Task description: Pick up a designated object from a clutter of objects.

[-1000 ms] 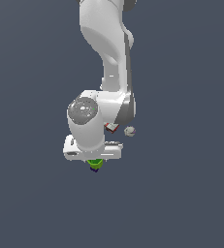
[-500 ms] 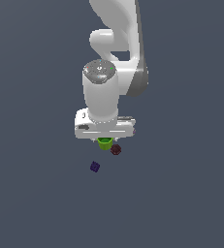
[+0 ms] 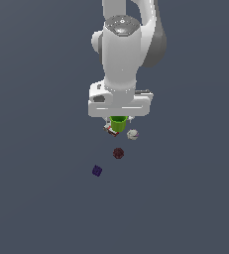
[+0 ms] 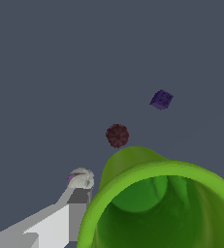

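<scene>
The pincer [image 3: 118, 120] grips the green cup [image 3: 118, 124] above the dark red ball [image 3: 118, 153] and purple cube [image 3: 97, 171].

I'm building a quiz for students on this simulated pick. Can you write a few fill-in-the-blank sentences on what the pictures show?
1. The gripper holds a cup whose colour is ____.
2. Of the loose items, the one lowest in the exterior view is the dark purple ____.
3. The dark red ball lies between the purple item and the whitish ____.
4. In the wrist view the cup's inside looks ____.

Missing words: green; cube; ball; hollow
</scene>
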